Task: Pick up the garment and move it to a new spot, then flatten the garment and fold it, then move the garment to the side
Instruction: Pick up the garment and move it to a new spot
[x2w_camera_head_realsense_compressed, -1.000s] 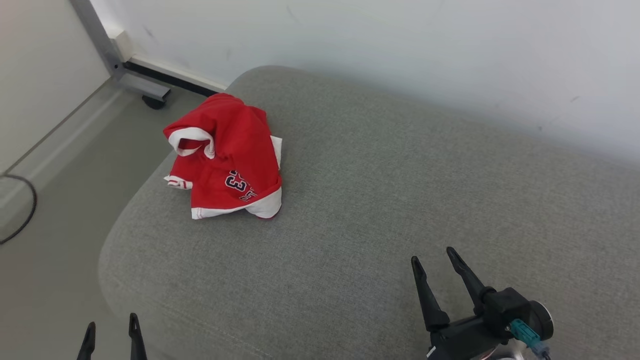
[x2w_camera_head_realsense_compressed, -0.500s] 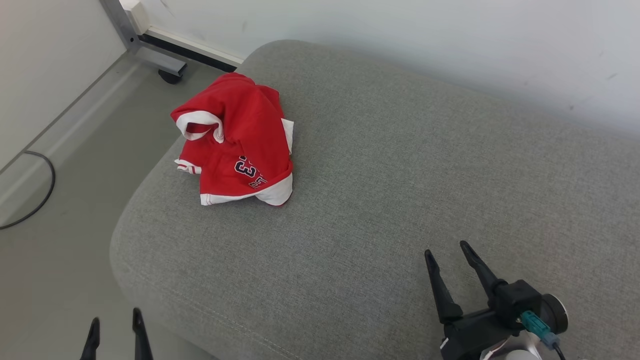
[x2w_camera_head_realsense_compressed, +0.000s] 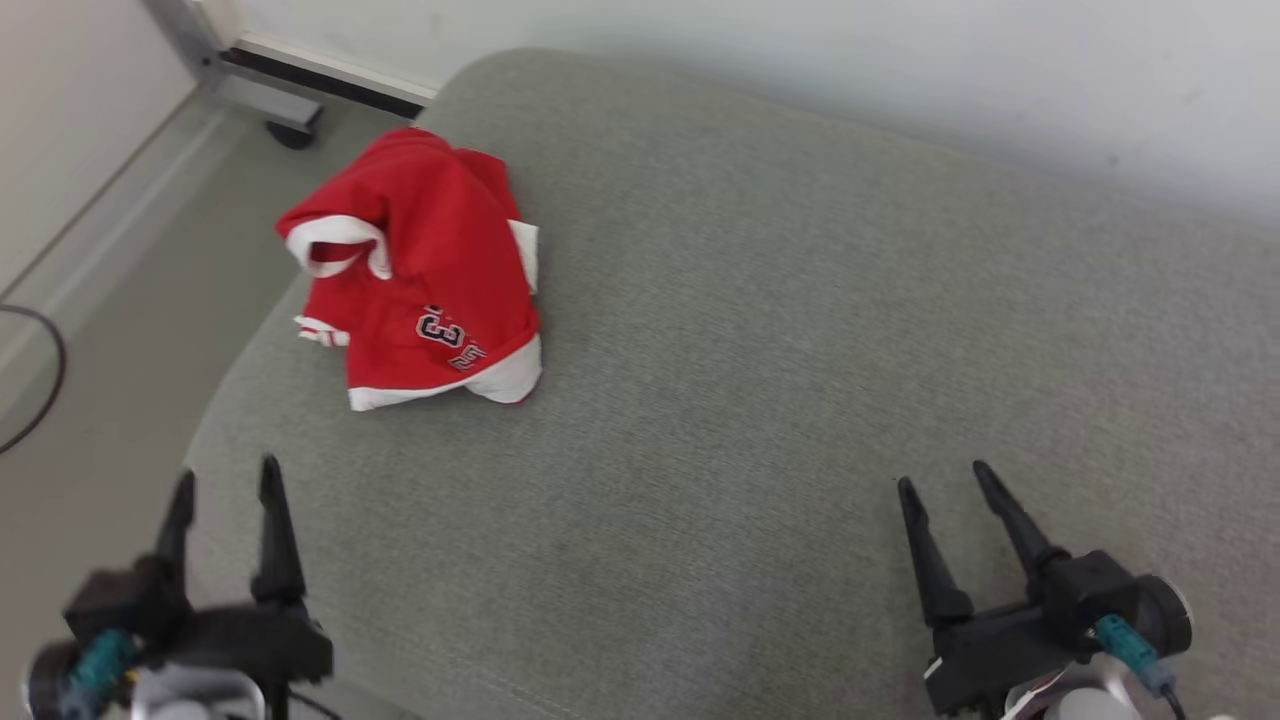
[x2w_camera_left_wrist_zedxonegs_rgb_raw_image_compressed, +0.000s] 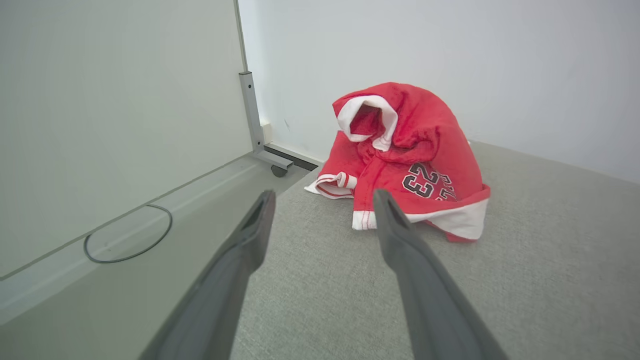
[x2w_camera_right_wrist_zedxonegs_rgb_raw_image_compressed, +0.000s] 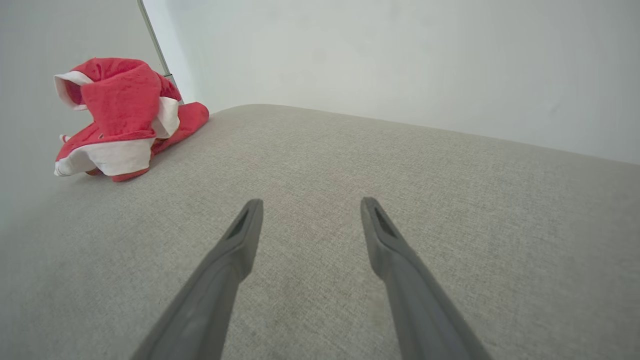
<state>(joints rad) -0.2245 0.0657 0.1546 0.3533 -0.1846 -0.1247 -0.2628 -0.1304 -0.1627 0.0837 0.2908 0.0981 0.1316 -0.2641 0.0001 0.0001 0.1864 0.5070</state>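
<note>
The garment (x2w_camera_head_realsense_compressed: 425, 275) is a red jersey with white trim and a dark number, crumpled in a heap near the far left corner of a grey cushion (x2w_camera_head_realsense_compressed: 780, 330). The left wrist view shows the garment (x2w_camera_left_wrist_zedxonegs_rgb_raw_image_compressed: 410, 160) just beyond my fingers, and the right wrist view shows the garment (x2w_camera_right_wrist_zedxonegs_rgb_raw_image_compressed: 117, 117) far off at upper left. My left gripper (x2w_camera_head_realsense_compressed: 225, 478) hovers open at the cushion's near left edge, short of the heap, nothing between its fingers. My right gripper (x2w_camera_head_realsense_compressed: 945, 478) is open over the near right of the cushion, well away from the garment.
A pale wall (x2w_camera_head_realsense_compressed: 800, 60) runs behind the cushion. To the left the cushion drops off to a grey floor (x2w_camera_head_realsense_compressed: 90, 330) with a dark cable (x2w_camera_head_realsense_compressed: 45, 390). A metal frame leg with a caster (x2w_camera_head_realsense_compressed: 290, 130) stands at the back left.
My left gripper has risen into view toward the garment. The right gripper has moved slightly forward. The head camera has shifted, so the whole scene sits differently; the garment has not moved on the cushion.
</note>
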